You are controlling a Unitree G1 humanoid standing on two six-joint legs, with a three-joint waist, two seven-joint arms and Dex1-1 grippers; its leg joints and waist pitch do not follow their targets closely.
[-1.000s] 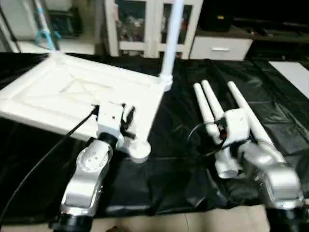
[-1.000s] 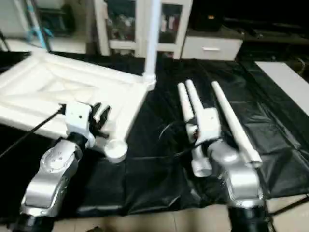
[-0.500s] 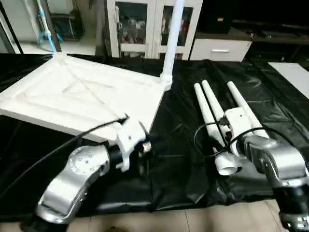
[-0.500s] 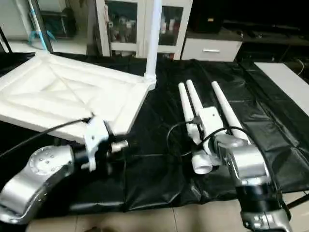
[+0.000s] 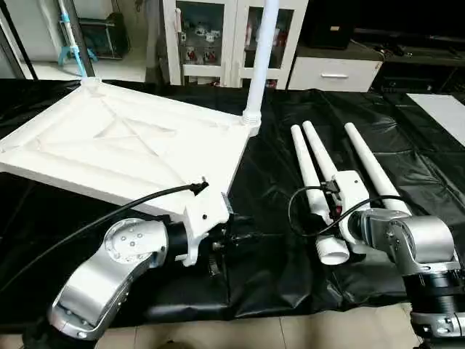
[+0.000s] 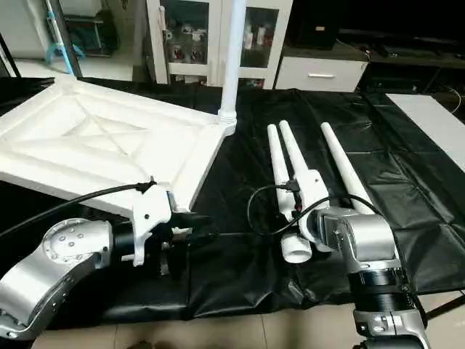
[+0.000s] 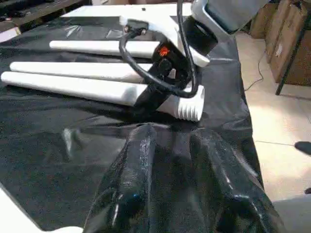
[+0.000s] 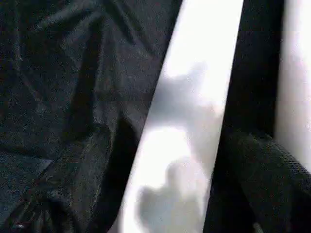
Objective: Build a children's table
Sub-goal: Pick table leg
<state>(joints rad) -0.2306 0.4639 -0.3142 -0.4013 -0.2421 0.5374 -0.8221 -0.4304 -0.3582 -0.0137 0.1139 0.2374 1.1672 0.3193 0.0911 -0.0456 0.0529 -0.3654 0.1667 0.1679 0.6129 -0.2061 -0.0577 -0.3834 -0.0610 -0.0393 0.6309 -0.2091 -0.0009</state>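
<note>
White leg [image 8: 194,121] lies between the right gripper's [image 8: 160,194] fingers.

Beyond my bench's far edge – white glass-door cabinet [image 5: 218,36], low white drawer unit [image 5: 330,73]; tiled floor [image 7: 282,126] beneath.

No readable text anywhere.
No labels, brands, numbers or signs legible on the white table top [image 5: 123,149], the loose legs [image 5: 314,173], the black cover [image 5: 407,156] or the cabinets [image 5: 211,36] behind.
</note>
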